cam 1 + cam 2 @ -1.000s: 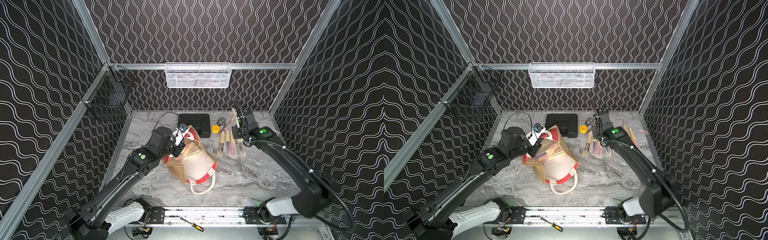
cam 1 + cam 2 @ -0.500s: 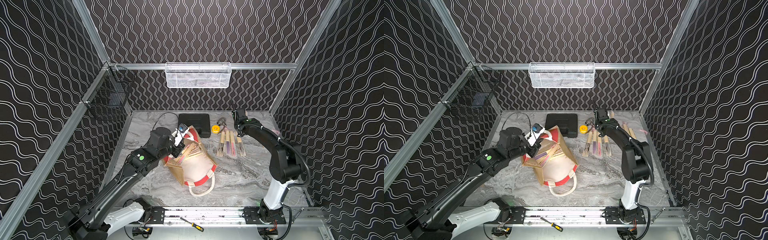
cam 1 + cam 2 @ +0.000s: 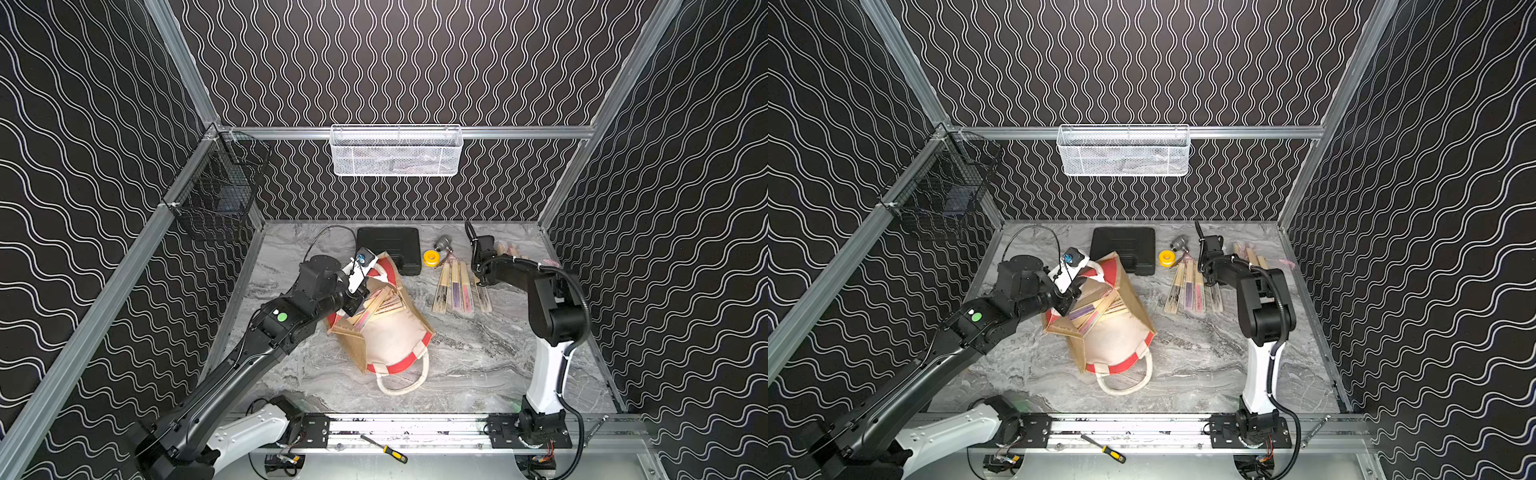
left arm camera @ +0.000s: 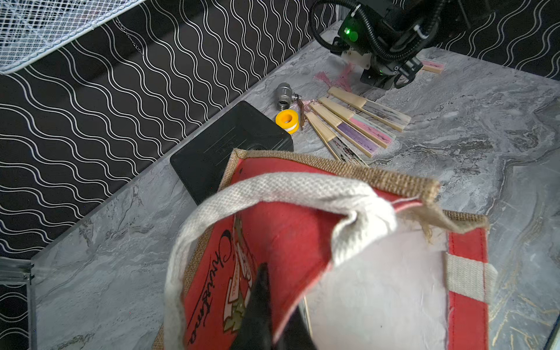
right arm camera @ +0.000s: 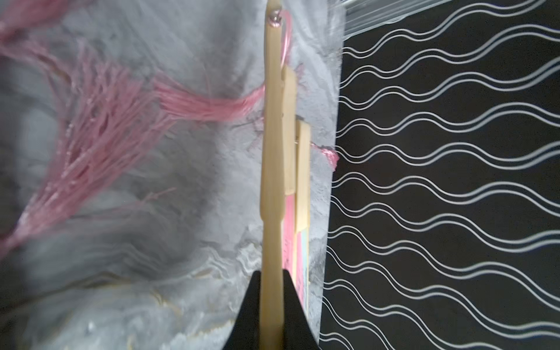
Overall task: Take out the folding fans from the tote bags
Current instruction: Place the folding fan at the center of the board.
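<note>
- At the far right of the surface, found right gripper pinching one folding fan by its pale bamboo guard, edge-on, with rivet end and pink tassel pointing away from the jaws.
- Noted this fan low over the surface, just beside other fans lying along the wall in the right wrist view. Cannot tell whether touching down.
- Logged a row of fans already out, side by side, long axes roughly near-to-far, to the right of the tote bag and apart from it.
- Found left gripper pressed together on the bag's red printed panel near the rim, under the white rope handle. Appears to hold the mouth up and open.
- Saw several fans inside the bag, stacked flat, long axes slanting from the left arm's side toward the far right. Exact number not readable.
- Judged the key relation: fans inside the bag to the left of the right gripper and nearer the robot's base, beyond the laid-out row. Left gripper nearer them but occupied with the rim.
- Judged next: release the pinched fan by the others, then bring right gripper over the row to the bag mouth, jaws set across the slanted axes.
- Possible risks: tassels snagging on the jaws; mouth sagging if the left pinch slips.
</note>
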### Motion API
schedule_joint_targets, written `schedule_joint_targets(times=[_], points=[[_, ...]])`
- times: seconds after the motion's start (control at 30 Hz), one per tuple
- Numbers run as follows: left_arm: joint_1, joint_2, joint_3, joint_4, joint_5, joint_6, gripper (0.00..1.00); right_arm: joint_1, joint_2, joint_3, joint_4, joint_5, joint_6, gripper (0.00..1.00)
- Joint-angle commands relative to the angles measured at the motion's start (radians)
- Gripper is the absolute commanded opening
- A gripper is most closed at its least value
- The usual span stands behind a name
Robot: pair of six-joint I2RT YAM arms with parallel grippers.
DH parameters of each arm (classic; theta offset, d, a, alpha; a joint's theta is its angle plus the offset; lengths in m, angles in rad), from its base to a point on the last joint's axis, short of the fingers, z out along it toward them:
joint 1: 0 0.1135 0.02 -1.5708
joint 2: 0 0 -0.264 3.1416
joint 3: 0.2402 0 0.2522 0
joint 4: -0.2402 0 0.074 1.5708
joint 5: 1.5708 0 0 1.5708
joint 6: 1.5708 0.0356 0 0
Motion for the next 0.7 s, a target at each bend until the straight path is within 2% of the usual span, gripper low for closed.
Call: schedule_joint_targets(times=[0.0,0.1,0.27,0.67], points=[[0.0,0.001,-0.002,0.054,0.001,-0.001,0.0,-0.01,0.033,-0.017,0.101,0.071,-0.117,0.06],[0.001,-0.005,-0.006,0.059,-0.004,0.0,0.0,-0.038,0.067,-0.026,0.194,0.149,-0.192,0.06],[0.001,0.001,0.001,0.055,0.002,0.001,0.0,-0.083,0.093,-0.011,0.189,0.127,-0.186,0.06],[0.002,-0.005,-0.001,0.057,0.001,0.002,0.0,-0.06,0.075,-0.063,0.221,0.112,-0.21,0.1]])
